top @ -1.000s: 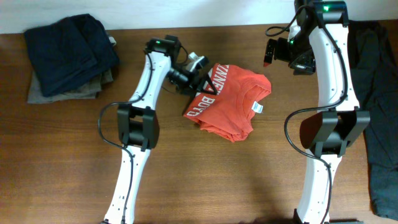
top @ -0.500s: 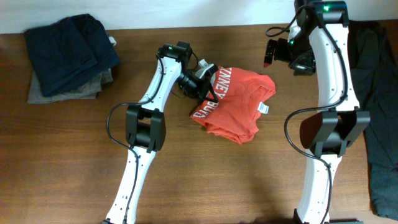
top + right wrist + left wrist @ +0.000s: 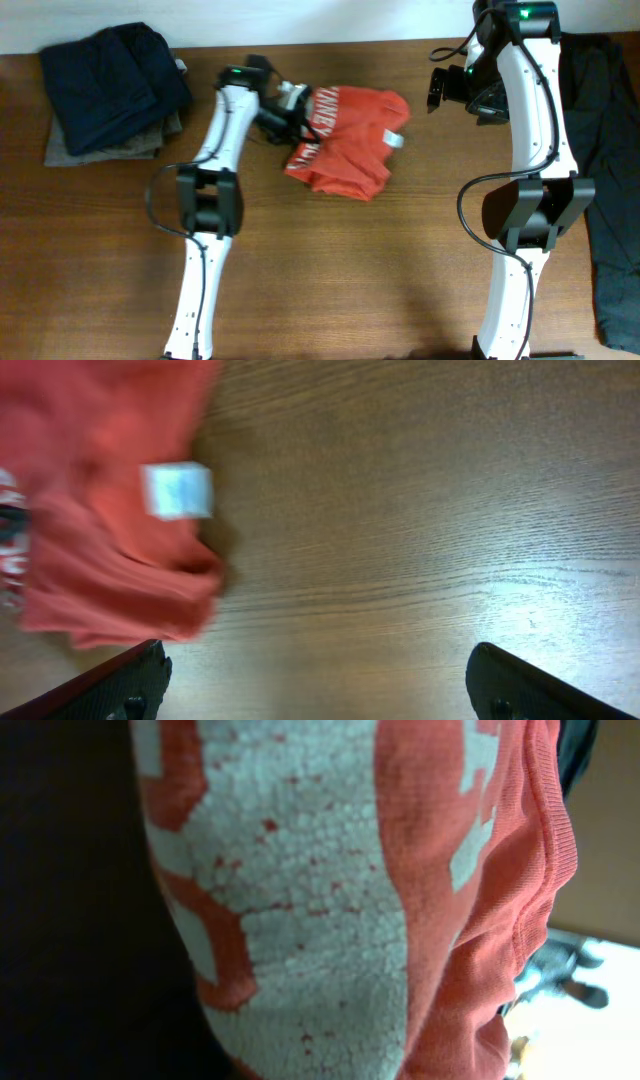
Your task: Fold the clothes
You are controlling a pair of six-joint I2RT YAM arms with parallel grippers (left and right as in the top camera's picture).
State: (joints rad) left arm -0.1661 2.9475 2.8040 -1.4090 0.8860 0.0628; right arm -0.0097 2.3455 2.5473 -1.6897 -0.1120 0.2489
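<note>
T-shirt [image 3: 350, 150], just one, clamped in left claw [image 3: 292, 120].

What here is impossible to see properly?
- Overhead: the T-shirt is bunched, so its white lettering can't be read whole.
- Left wrist: cloth fills the view, hiding the left gripper.
- Right wrist: the shirt's label is too blurred to read.
- Overhead: dark clothes are cut off by the right edge.
</note>
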